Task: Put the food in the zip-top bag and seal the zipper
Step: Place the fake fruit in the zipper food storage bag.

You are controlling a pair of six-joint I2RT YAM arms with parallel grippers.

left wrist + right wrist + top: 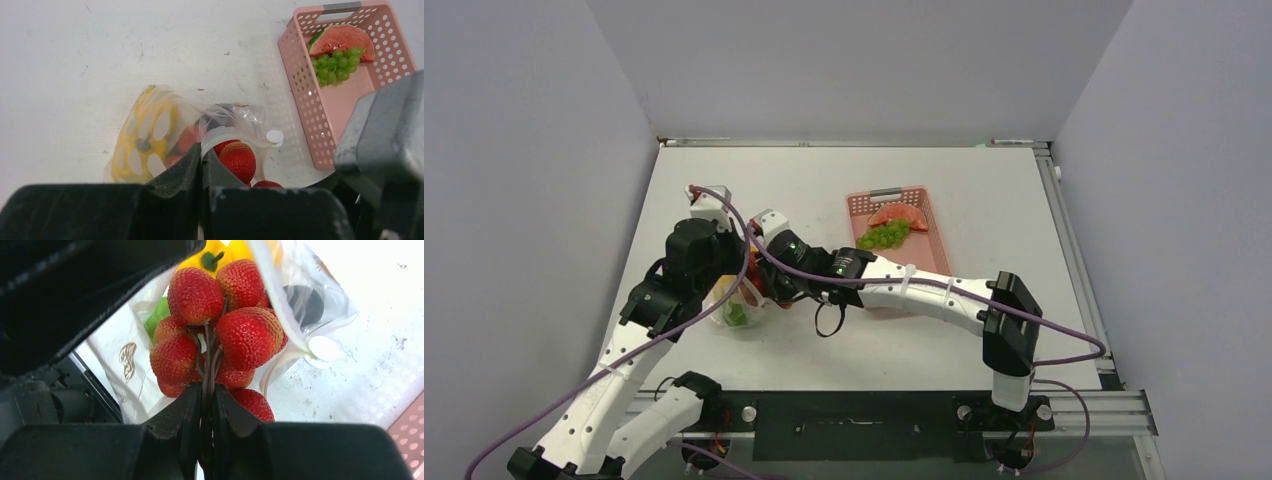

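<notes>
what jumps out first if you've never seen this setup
A red berry cluster fills the right wrist view, pinched by its stems in the right gripper at the mouth of the clear zip-top bag, whose edge the left gripper pinches. A yellow pepper shows through the bag. To its right sits a pink basket holding a watermelon slice and green grapes.

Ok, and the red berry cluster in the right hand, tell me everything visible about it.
The cluster of red, bumpy toy berries has several plump, seed-dimpled pieces, glossy like plastic, joined by thin dark stems that gather into one stalk. The right hand is shut on that stalk, with the berries pointing away from its fingers. The cluster sits at the mouth of the clear crinkly plastic bag, whose film lies against one side. A yellow toy bell pepper and a green piece show beyond it.
</notes>
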